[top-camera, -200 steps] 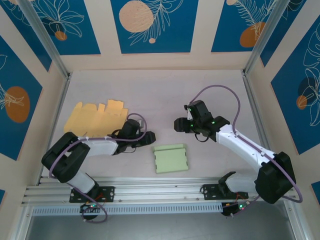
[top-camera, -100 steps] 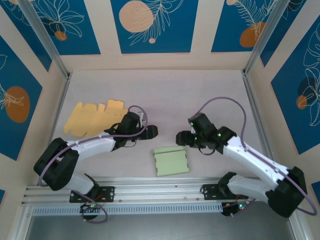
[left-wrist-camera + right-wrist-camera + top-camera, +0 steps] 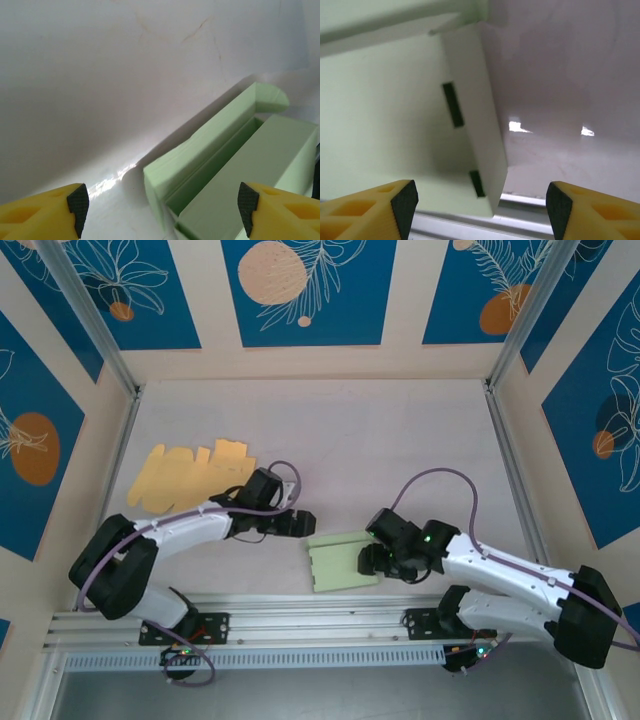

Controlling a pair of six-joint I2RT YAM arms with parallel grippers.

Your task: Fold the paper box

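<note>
The pale green paper box [image 3: 338, 560] lies partly folded near the table's front edge, its far flap raised. My left gripper [image 3: 299, 523] hovers just off the box's far-left corner, open. In the left wrist view that corner of the box [image 3: 235, 165] lies between the yellow fingertips [image 3: 75, 202], and the left gripper [image 3: 163, 207] holds nothing. My right gripper [image 3: 368, 560] is at the box's right edge, open. In the right wrist view the right gripper [image 3: 481, 202] straddles the slotted side wall of the box [image 3: 475, 125] without touching it.
A flat yellow cardboard blank [image 3: 192, 475] lies at the left rear, behind the left arm. An aluminium rail [image 3: 320, 625] runs along the near edge, close to the box. Patterned walls enclose the table on three sides.
The right arm has closed in on the green box: the left gripper moved only a little, the right gripper came down from behind to the box's right edge. Both jaws opened wider.
</note>
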